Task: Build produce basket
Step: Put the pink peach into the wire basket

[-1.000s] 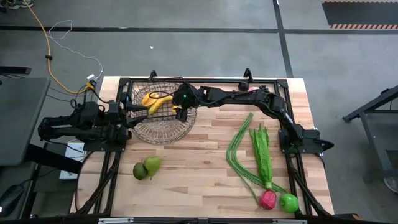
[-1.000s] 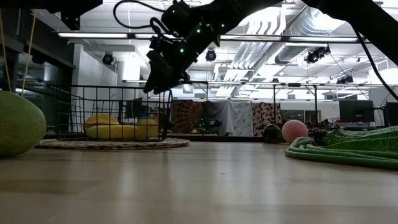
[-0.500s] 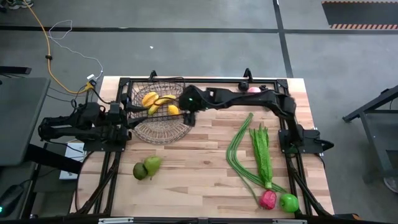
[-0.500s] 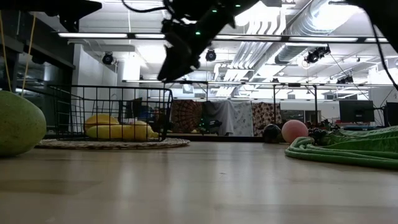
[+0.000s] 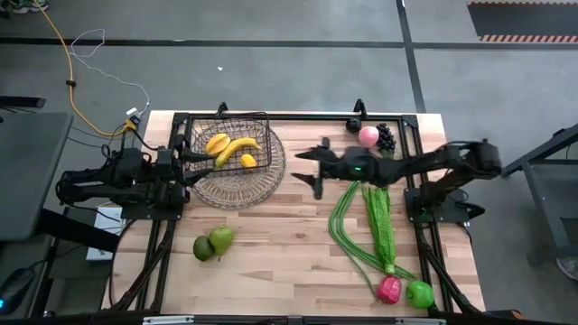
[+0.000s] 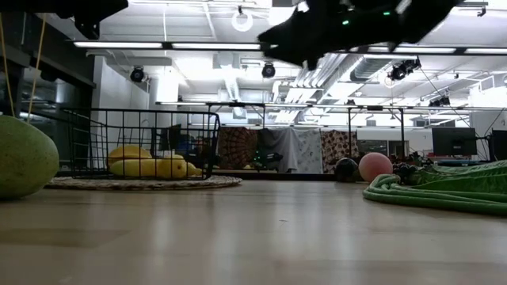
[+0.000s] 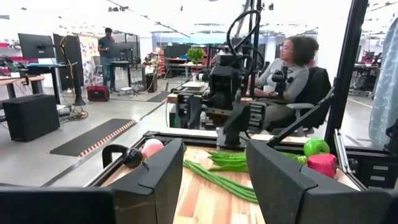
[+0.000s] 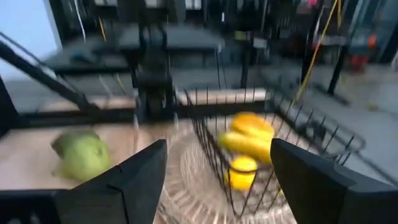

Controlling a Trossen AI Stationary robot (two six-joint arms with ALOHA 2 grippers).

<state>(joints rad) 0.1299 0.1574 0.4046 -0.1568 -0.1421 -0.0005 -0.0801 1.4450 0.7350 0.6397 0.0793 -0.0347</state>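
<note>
No readable text, labels, brands, numbers or signs in any view. Nothing legible on the table, the arms or the room behind.

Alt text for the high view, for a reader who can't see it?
Seen from above, the open right gripper hangs over bare table between the basket, which holds a banana, and the long green beans. The left gripper waits beside the basket.

Dark jointed arms, green indicator light, black fingers
</note>
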